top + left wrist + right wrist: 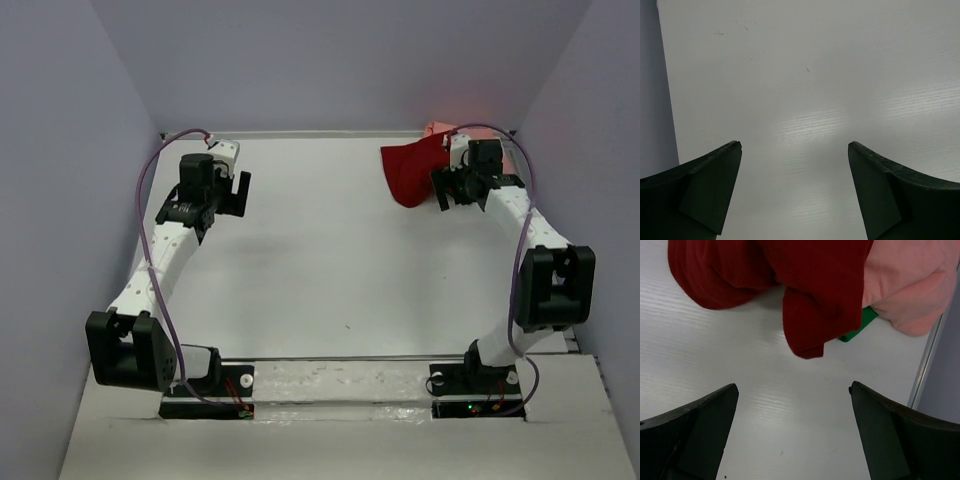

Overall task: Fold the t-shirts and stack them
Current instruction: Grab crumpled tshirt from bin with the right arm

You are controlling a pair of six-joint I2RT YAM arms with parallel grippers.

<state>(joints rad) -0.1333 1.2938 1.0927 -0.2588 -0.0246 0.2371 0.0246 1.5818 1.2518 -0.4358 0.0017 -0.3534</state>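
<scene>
T-shirts (825, 295) heaped just ahead of R fingers (705, 430), spread wide, untouched

Two white arms on show, the left arm (160, 262) and the right arm (515, 225), their pale shells broken by chunky black joint blocks (130, 348). A thin purple cable (143, 200) runs along each. The black base plates (205, 385) carry bits of red wiring (238, 395), and there's a tiny green light (469, 407) on the right one. Up close, the left gripper (795, 145) and right gripper (794, 387) have dark, wedge-shaped fingers (705, 185) tapering to points.
</scene>
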